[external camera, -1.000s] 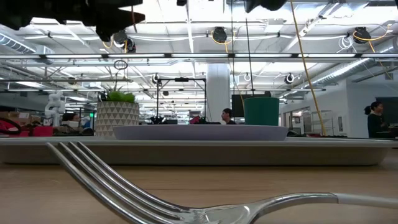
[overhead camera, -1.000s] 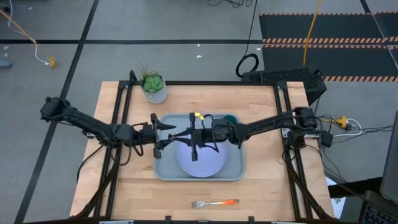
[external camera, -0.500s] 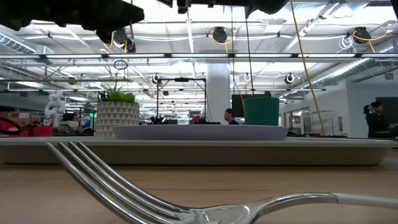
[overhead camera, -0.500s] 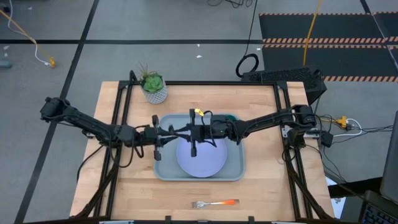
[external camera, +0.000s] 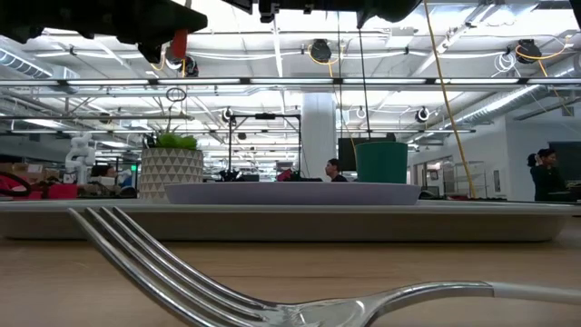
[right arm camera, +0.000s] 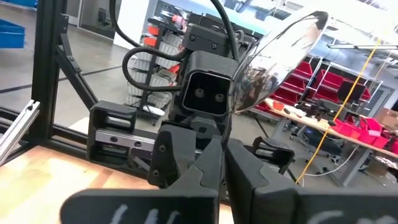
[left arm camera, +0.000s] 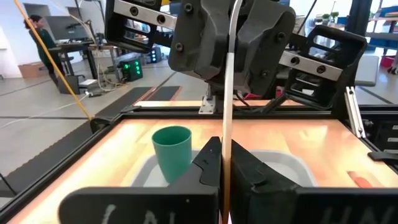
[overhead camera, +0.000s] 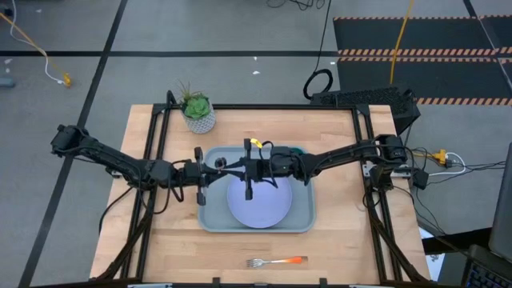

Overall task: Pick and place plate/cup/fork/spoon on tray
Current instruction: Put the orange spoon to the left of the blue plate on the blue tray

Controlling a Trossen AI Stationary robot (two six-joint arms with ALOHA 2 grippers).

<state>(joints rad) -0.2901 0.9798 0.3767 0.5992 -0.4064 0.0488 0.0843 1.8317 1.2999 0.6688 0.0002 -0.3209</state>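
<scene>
Fork: nearest to me, the fork (overhead camera: 276, 262) lies flat on the bare table (overhead camera: 344, 232) in front of the tray, tines to the left. It has not shifted over the last second.

Tray: the tray (overhead camera: 210, 218) sits mid-table, in the same place as before.

Plate: the plate (overhead camera: 260, 204) lies flat inside the tray, unmoved.

Left gripper: my left gripper (overhead camera: 224, 167) hovers over the tray's left half. It has hardly moved since a second ago. In the left wrist view its fingers (left arm camera: 208, 163) are pressed onto a thin upright strip, the spoon (left arm camera: 229, 93) seen edge-on.

Spoon: it is off the table, above the tray, between the two grippers. The right wrist view shows its bowl (right arm camera: 280, 56) pointing up. In the low view an orange handle tip (external camera: 179, 43) now hangs under the left arm; it was not showing half a second ago.

Right gripper: my right gripper (overhead camera: 242, 169) faces the left one above the plate, just beside it. Its fingers (right arm camera: 208, 158) are drawn together, and I cannot make out whether the spoon's stem runs between them.

Cup: the cup (overhead camera: 298, 150) stands upright in the tray's far right corner, as it was.

Plant pot: the plant pot (overhead camera: 198, 118) stands on the table's far left, clear of the tray.

Room: a person (external camera: 543, 173) stands far off on the right.
</scene>
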